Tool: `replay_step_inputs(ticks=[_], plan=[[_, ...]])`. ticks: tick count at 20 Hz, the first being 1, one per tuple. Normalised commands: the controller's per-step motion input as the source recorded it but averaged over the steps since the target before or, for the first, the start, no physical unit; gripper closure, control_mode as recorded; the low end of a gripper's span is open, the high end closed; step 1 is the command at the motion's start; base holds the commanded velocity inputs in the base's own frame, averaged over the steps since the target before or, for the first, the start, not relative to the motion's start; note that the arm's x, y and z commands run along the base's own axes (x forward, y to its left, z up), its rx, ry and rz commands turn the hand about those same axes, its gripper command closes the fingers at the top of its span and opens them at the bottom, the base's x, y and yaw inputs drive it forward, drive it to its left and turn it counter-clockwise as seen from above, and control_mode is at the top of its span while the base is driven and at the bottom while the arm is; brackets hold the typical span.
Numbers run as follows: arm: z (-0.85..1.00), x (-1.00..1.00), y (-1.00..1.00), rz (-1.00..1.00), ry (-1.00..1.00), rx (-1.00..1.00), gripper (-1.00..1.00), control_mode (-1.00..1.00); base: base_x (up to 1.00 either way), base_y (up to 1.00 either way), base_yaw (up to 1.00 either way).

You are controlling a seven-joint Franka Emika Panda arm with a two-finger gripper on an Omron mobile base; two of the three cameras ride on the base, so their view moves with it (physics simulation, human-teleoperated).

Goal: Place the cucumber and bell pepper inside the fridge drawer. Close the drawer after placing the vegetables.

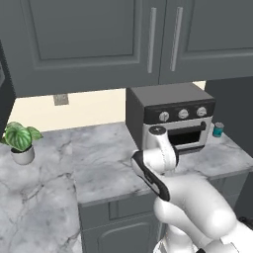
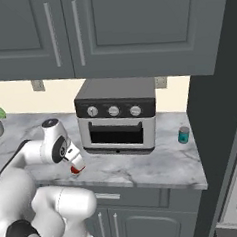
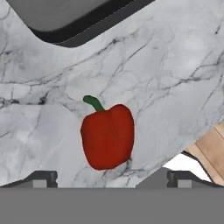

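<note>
Red bell pepper (image 3: 107,136) lies on marble worktop (image 3: 175,78), frame centre; gripper (image 3: 109,178) w/ jaws wide, nothing held.

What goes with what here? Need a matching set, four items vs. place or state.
Things:
1. bell pepper
2. toaster oven
3. potted plant
4. gripper

Place or state:
A. at the far left of the counter
B. open, above the counter
C. lying on the marble counter, ahead of the fingertips
D. at the back of the counter, door shut

Pairs: 1-C, 2-D, 3-A, 4-B
</note>
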Motion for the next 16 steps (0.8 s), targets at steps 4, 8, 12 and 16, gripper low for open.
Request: replay_step_inputs(ticks=[4,8,12,16], plan=[[-0.49,0.00,0.00,0.00,0.00,0.00,-1.00,-1.00,0.00,0.00,0.00],[-0.38,0.08,-0.04,0.00,0.00,0.00,-1.00,-1.00,0.00,0.00,0.00],[-0.44,0.09,-0.16,0.00,0.00,0.00,-1.00,-1.00,0.00,0.00,0.00],[-0.38,0.05,-0.23,0.00,0.00,0.00,-1.00,-1.00,0.00,0.00,0.00]])
